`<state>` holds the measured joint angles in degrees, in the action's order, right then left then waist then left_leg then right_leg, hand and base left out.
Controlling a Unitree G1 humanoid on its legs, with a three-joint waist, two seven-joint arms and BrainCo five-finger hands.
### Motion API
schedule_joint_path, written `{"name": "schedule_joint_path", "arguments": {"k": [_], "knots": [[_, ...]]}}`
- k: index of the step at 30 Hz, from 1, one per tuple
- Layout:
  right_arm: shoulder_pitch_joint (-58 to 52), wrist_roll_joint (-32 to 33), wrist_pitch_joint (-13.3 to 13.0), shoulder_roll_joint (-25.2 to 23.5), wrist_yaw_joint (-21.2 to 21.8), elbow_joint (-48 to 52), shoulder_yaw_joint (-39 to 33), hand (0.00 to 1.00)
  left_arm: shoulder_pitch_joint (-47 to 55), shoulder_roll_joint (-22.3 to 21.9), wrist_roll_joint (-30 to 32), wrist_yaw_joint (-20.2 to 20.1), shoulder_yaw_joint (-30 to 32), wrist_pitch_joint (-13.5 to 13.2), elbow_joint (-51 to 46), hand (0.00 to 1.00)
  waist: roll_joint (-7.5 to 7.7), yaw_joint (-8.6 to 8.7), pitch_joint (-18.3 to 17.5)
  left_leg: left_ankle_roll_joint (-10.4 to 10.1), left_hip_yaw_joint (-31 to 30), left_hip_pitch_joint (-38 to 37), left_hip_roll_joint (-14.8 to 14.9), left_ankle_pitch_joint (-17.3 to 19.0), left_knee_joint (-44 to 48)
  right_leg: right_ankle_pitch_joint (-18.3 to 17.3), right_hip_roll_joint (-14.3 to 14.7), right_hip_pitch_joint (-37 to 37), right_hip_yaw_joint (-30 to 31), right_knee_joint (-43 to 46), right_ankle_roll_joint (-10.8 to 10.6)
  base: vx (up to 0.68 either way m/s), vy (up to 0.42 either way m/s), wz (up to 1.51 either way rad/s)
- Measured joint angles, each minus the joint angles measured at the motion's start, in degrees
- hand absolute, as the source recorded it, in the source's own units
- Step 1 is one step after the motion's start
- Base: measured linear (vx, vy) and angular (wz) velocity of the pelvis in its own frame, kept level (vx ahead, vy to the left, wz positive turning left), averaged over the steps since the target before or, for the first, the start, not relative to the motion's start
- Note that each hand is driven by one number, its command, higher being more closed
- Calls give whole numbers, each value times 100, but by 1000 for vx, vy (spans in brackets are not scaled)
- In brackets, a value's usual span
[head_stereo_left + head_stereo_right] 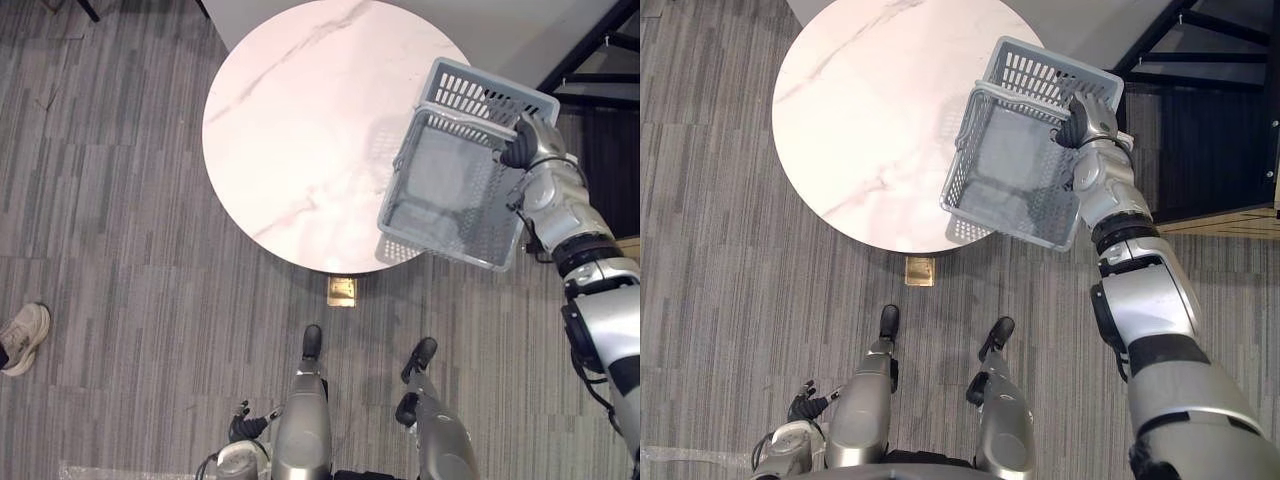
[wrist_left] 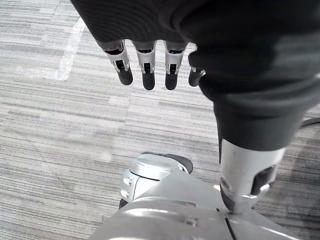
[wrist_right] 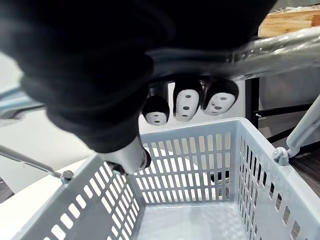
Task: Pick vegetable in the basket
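Right hand (image 1: 1080, 124) sits closest, its fingers (image 3: 187, 103) curled tight over the basket's handle (image 3: 285, 42), with the dark tips tucked under the bar and the thumb closed beneath it. Its arm reaches up from the lower right.

Grey striped carpet (image 1: 120, 250) covers the floor all round. On it stands a round white table (image 1: 300, 120) with faint marble veining.

Next in size is the basket (image 1: 482, 96), grey slotted plastic, rectangular, and hanging directly below the right hand by that handle. It is tilted, with its open top turned toward the head camera, so the plain grey bottom shows. It hangs over the table's right near edge, part above the marble and part out past the rim above the carpet, and it casts a pale shadow on the top. From the wrist camera its slotted walls and bottom spread out just under the closed fingers.

Left hand (image 2: 148, 62) hangs low by the robot's side above the carpet, well apart from table and basket, its fingers loose and nearly straight, holding nothing.

A person's pale shoe (image 1: 22, 335) stands on the carpet at the far left. A small brass floor plate (image 1: 341, 291) lies just beside the table's near edge.
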<state>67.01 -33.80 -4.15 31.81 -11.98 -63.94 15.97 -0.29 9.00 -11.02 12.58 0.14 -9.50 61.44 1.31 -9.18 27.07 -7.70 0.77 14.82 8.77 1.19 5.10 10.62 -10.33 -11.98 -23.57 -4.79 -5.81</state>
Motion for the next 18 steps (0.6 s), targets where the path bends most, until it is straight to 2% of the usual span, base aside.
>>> {"name": "schedule_joint_path", "arguments": {"k": [4,10,14,16,18], "knots": [[-101,-6,-12,101,20,3,77,100,-8,1,10,0,-20,8,1,0,1,-49,-1,-4,-11,-18,0,-30,-3,0,0,20,14,16,0,-1,0,1],[-303,-11,4,100,305,423,816,100,-10,11,105,4,29,102,17,0,38,-48,-28,-1,105,-313,14,-61,-101,0,7,177,146,32,0,-4,0,-8],[-820,-145,-82,102,763,1664,1707,100,-5,15,291,-21,245,252,27,0,140,-17,-219,4,285,-596,34,-67,-225,1,43,342,307,-60,0,15,-3,-20],[-1060,-174,-265,101,1028,2285,2086,100,22,18,334,-55,435,272,28,0,249,12,-418,-1,379,-738,54,-73,-307,4,76,409,404,-120,1,49,-10,-19],[-1251,-37,-432,99,1236,2749,2135,100,63,19,341,-67,565,280,26,0,338,102,-550,-1,409,-892,80,-72,-332,4,102,531,456,-123,1,40,-10,-14]]}}
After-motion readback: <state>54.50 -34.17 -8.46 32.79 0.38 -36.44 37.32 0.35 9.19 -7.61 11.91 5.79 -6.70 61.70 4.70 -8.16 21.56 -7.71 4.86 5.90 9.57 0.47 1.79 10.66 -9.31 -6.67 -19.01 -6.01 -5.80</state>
